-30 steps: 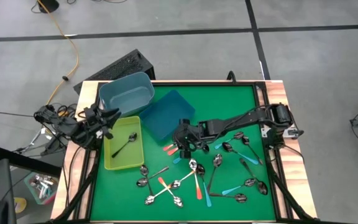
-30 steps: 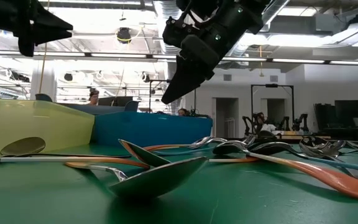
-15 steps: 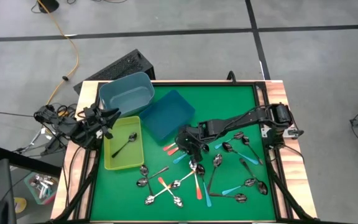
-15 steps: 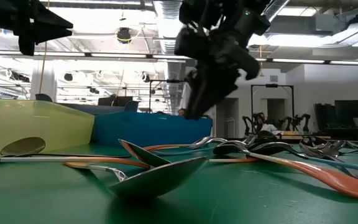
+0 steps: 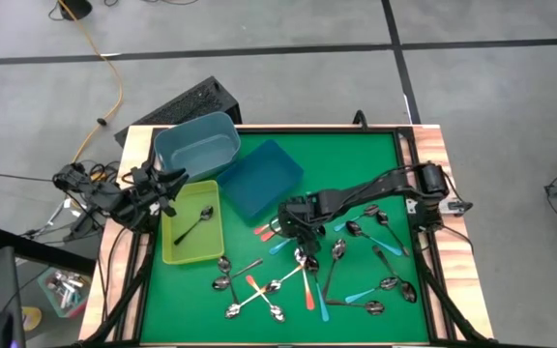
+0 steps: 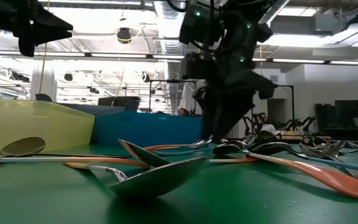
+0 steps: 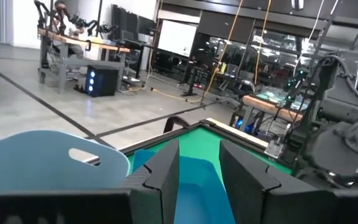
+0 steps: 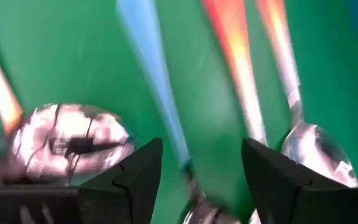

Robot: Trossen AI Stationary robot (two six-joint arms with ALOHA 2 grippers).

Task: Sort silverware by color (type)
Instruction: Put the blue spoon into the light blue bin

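Spoons (image 5: 307, 275) with orange, teal and plain metal handles lie scattered on the green mat (image 5: 356, 164), most of them to the right of the yellow-green bin (image 5: 167, 253), which holds one plain spoon (image 5: 194, 224). The right gripper (image 5: 296, 235) is low over a teal-handled spoon (image 8: 151, 81) beside two orange-handled ones, fingers spread, gripping nothing. The left gripper (image 5: 170, 184) waits above the bin's far end, fingers partly apart and empty.
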